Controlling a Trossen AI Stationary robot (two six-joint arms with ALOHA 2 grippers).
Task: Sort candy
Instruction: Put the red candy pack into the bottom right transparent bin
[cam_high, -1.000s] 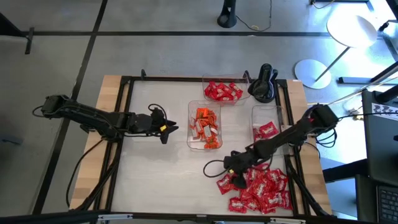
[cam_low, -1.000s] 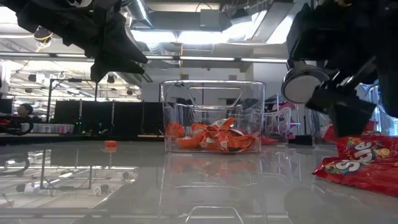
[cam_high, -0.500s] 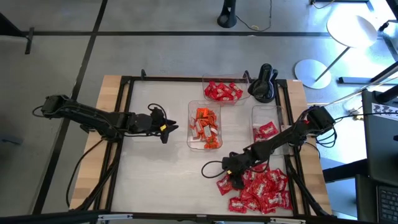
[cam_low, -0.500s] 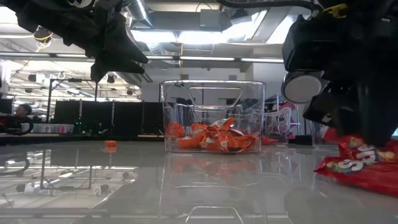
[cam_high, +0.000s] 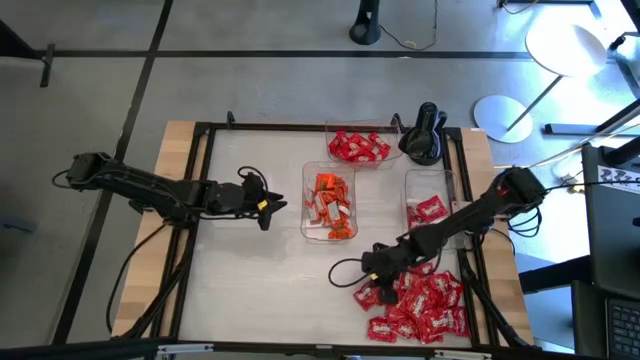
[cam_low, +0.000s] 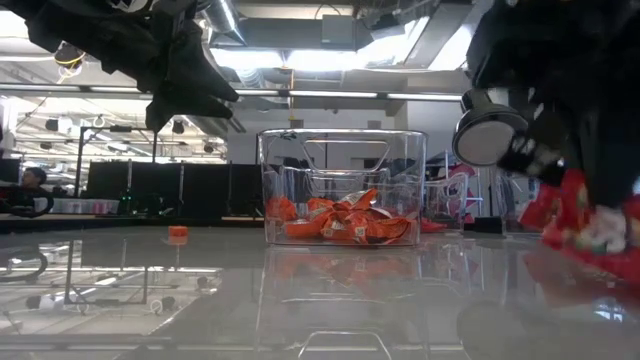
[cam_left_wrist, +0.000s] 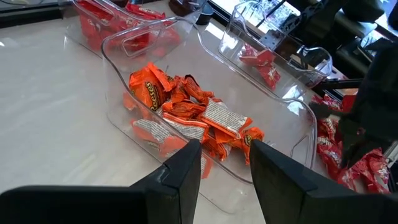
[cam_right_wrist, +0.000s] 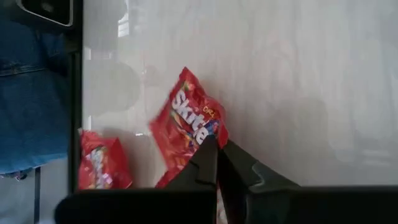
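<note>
On the white table (cam_high: 250, 270), right pincer (cam_right_wrist: 217, 152) pinches a red candy packet (cam_right_wrist: 189, 127).

middle tray (cam_high: 329, 203) sits mid-worktop (cam_high: 250, 270), another tray (cam_high: 358, 146) behind it, a third (cam_high: 428, 203) to its right, loose candy pile (cam_high: 420, 305) in front-right.

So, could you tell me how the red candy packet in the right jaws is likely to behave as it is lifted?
The red packet is pinched by one edge in the right gripper, so it will probably hang and swing, as a soft wrapper would. It looks small and flat, so likely light. Its glossy film may slip in the shut jaws. The left gripper waits beside the orange candy's tray.
</note>
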